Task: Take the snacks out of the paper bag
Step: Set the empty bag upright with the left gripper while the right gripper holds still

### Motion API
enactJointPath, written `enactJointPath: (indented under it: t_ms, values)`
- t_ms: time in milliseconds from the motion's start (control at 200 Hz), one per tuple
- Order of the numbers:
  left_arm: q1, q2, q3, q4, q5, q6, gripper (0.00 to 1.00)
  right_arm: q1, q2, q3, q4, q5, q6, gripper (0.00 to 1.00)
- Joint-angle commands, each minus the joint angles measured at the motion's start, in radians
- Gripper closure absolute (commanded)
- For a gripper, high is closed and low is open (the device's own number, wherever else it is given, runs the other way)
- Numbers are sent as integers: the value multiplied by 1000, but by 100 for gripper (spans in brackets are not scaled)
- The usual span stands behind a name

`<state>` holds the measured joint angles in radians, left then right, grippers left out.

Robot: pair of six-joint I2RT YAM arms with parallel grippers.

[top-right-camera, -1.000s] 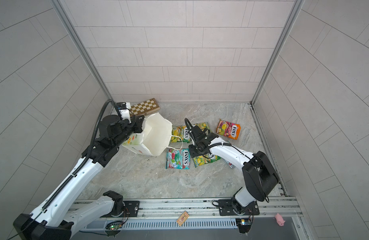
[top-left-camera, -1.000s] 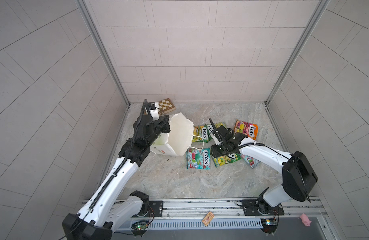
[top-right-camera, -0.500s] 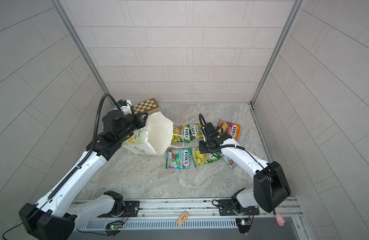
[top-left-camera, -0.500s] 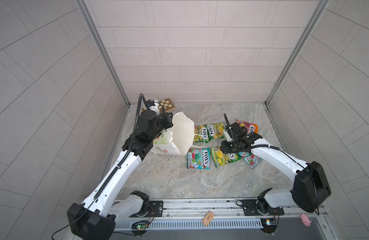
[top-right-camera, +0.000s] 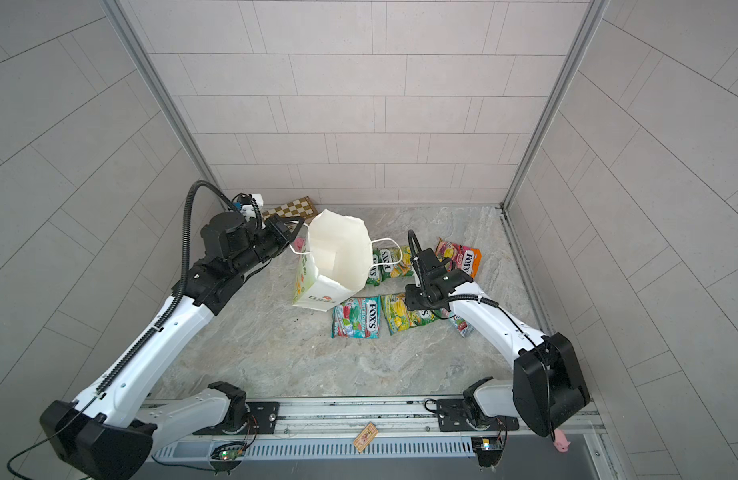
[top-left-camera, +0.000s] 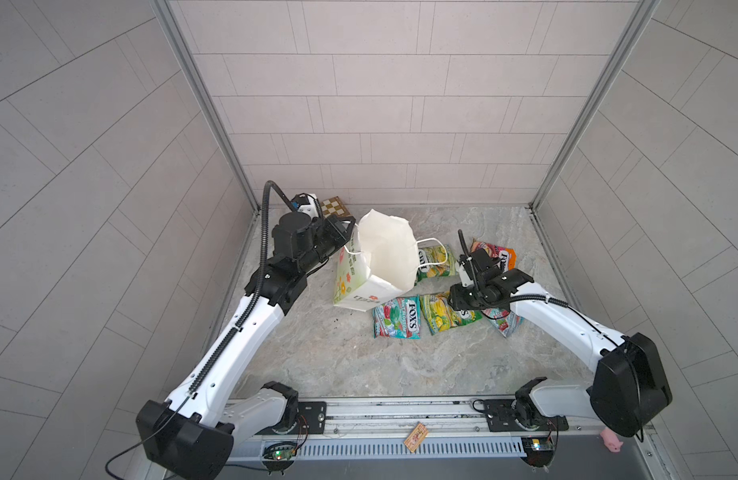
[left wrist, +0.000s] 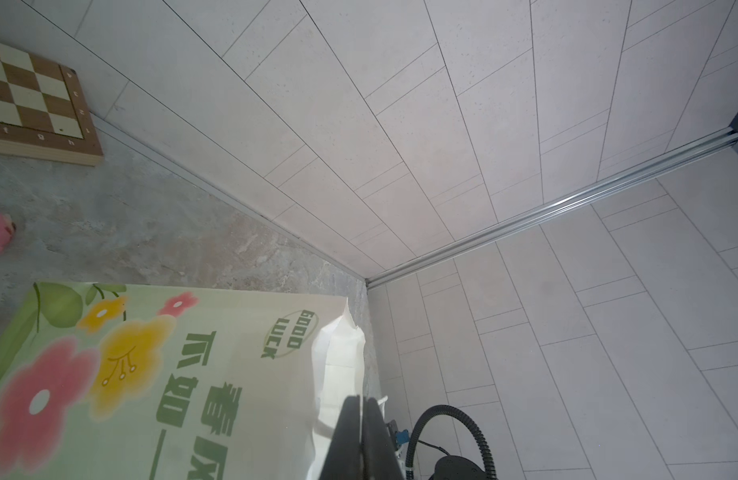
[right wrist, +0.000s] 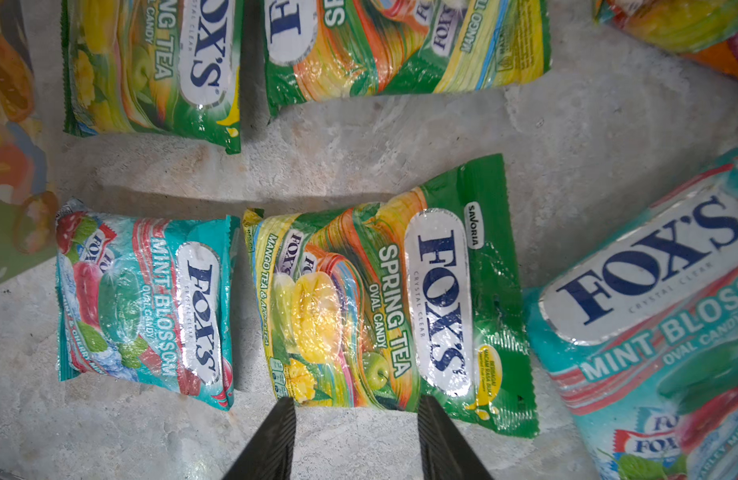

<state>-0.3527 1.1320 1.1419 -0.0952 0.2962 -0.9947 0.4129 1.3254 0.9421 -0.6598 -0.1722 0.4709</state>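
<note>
The snacks (top-left-camera: 435, 262) are flat, glossy packets marked FOX'S, all lying on the stone-look table (top-left-camera: 338, 357) to the right of the paper bag (top-left-camera: 383, 257). Two green-yellow ones sit side by side just beside the bag's right wall, with its cord handle looped over them. Nearer, a teal packet (top-left-camera: 397, 316) and a green-yellow packet (right wrist: 383, 316) lie side by side with a thin gap between them. A pink-orange packet (top-left-camera: 502, 255) lies at the far right, and a second teal packet (top-left-camera: 502, 326) shows partly under the right arm.

The bag is white, with flowers and green lettering on its left face (the left wrist view reads GOOD LUCK). It stands on its base at a lean with its mouth open upward, and only white paper shows inside.

The left arm stretches from the near-left base toward the far side. The left gripper (top-left-camera: 347, 232) is at the bag's left rim with its fingers pressed together on the bag's edge; whether they pinch paper or cord I cannot tell. The right arm bends in from the near right with its wrist pointing down. The right gripper (right wrist: 354, 405) hangs over the edge of the nearer green-yellow packet, fingers spread apart with nothing between them
</note>
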Motion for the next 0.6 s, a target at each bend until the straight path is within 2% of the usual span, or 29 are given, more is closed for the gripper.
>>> enactJointPath:
  t_ms: [0, 130, 290, 596]
  values:
    - [6, 9, -11, 71, 34, -62, 100, -5, -17, -2, -19, -1, -8, 51]
    - [33, 12, -84, 89, 29, -55, 100, -5, -10, -5, -19, -5, -9, 51]
    - [125, 17, -184, 178, 88, -94, 100, -6, -10, -8, -16, -6, -8, 51]
    - [279, 31, -212, 182, 185, -56, 100, -6, 13, 4, -10, -16, -5, 51]
